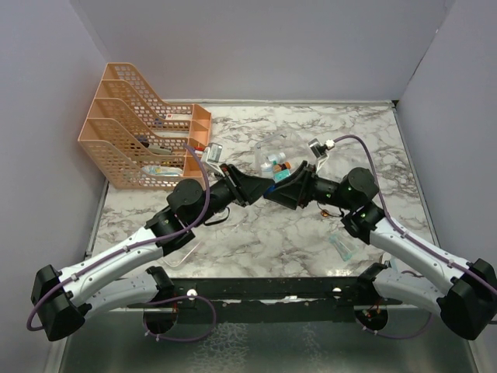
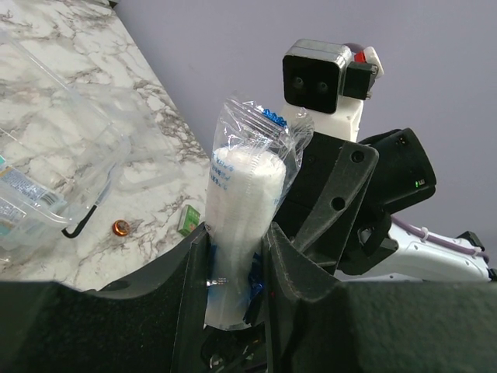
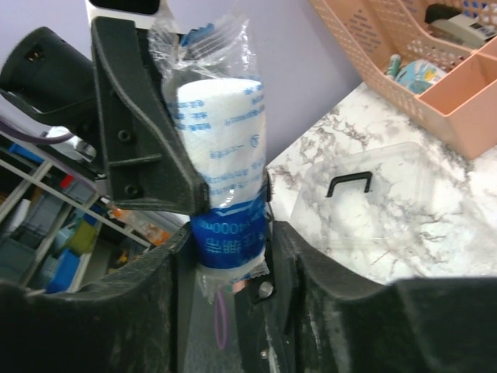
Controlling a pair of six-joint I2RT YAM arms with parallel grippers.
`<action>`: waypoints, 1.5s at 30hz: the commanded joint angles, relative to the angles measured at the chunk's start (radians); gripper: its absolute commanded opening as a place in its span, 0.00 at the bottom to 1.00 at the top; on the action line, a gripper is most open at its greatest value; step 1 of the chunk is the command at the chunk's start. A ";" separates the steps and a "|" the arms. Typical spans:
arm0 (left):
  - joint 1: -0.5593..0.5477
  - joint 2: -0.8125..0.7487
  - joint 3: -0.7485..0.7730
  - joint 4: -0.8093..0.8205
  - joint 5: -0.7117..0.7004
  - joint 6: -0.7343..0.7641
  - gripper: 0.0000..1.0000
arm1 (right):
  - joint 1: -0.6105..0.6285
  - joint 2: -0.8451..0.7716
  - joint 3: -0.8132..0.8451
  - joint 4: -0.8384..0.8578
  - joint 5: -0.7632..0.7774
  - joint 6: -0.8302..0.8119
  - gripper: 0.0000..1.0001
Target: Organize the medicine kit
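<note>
A white gauze roll [image 2: 241, 186] in a clear wrapper with blue print is held above the table's middle, between both arms. My left gripper [image 2: 237, 233] is shut on its lower end. My right gripper [image 3: 231, 233] faces it, its fingers close along both sides of the roll's [image 3: 221, 132] blue end. Whether they press on it does not show. In the top view the left gripper [image 1: 262, 193] and the right gripper [image 1: 278, 186] meet tip to tip. The medicine kit [image 1: 272, 148], a clear box, lies just behind them, its black handle [image 3: 349, 184] on the clear plastic.
An orange mesh file rack [image 1: 144, 132] with small items stands at the back left. A small green box [image 2: 188, 221] and an orange bead-like thing [image 2: 120, 228] lie on the marble. A clear sachet [image 1: 342, 247] lies near the right arm, and a clear piece [image 1: 182, 252] by the left.
</note>
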 commanded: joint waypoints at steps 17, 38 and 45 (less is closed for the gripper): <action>-0.003 -0.117 0.167 -0.447 -0.263 0.310 0.82 | 0.007 -0.017 0.195 -0.469 0.336 -0.256 0.15; -0.002 -0.399 -0.030 -0.553 -0.582 0.512 0.84 | -0.025 0.457 0.663 -0.981 0.879 -0.640 0.16; -0.003 -0.394 -0.033 -0.600 -0.681 0.461 0.84 | -0.040 0.596 0.738 -1.051 0.931 -0.644 0.16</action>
